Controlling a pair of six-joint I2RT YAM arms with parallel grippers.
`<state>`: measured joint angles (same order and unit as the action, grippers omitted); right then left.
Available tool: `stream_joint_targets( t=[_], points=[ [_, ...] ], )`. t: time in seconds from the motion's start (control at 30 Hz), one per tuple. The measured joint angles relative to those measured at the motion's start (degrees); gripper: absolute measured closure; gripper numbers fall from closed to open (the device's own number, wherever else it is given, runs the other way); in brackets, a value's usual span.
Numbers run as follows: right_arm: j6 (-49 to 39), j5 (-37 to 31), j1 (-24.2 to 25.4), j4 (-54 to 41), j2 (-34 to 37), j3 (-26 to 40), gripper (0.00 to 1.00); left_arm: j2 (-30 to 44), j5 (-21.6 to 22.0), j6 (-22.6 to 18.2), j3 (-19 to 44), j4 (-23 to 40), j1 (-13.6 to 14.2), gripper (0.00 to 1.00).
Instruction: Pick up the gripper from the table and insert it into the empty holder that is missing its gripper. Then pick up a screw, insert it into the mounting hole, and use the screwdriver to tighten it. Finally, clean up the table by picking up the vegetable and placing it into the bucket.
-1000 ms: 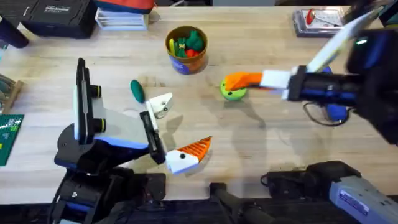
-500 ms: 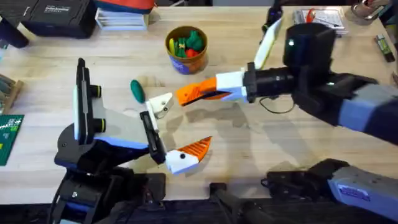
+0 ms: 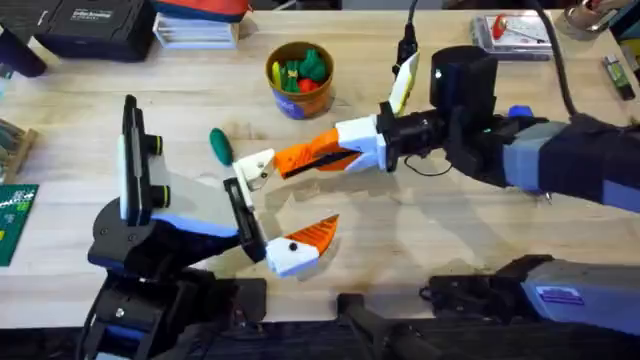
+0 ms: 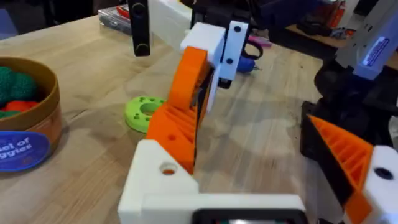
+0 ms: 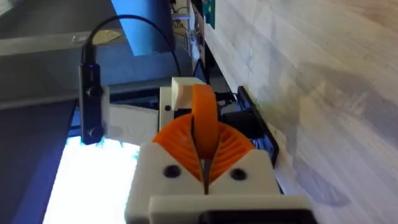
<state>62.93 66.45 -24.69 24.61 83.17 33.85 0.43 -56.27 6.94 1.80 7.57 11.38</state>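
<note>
1. Our right tool (image 3: pixel 330 152) is clamped on the orange gripper (image 3: pixel 300 157), its tip just beside the empty white holder (image 3: pixel 258 167) on the left arm's claw.
2. We judge the step is insertion: keep the wedge in line with the holder's slot and ease it in straight.
3. Our left tool (image 3: pixel 270 215) stands spread, one finger carrying the empty holder, the other (image 3: pixel 300 246) wearing its orange pad.
4. The dark green vegetable (image 3: pixel 220 146) lies on the tabletop (image 3: pixel 420 235) close behind the holder, the bucket (image 3: pixel 299 78) beyond; open room lies toward the near edge.
</note>
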Motion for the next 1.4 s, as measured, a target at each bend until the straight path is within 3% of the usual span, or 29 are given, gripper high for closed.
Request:
stream_joint_targets(
  t=[0.4, 0.87, 1.2, 1.4],
  points=[
    [8.19, 0.64, -0.72, 10.56, 2.45, -0.02, 0.994, -0.02, 2.32, -0.48, 0.0, -0.55, -0.39, 0.015],
    [10.6, 2.42, -0.56, 10.98, 2.45, -0.02, 0.994, -0.02, 2.11, -0.5, 0.0, -0.56, -0.37, 0.014],
    [10.82, 7.32, -0.92, 11.11, 2.45, -0.02, 0.995, -0.02, -0.02, -0.72, 0.0, -0.94, 0.0, 0.014],
    [10.82, 6.01, -1.79, 11.11, 2.45, -0.02, 0.995, -0.02, -0.11, -0.72, 0.0, -0.92, 0.0, 0.015]
  ],
)
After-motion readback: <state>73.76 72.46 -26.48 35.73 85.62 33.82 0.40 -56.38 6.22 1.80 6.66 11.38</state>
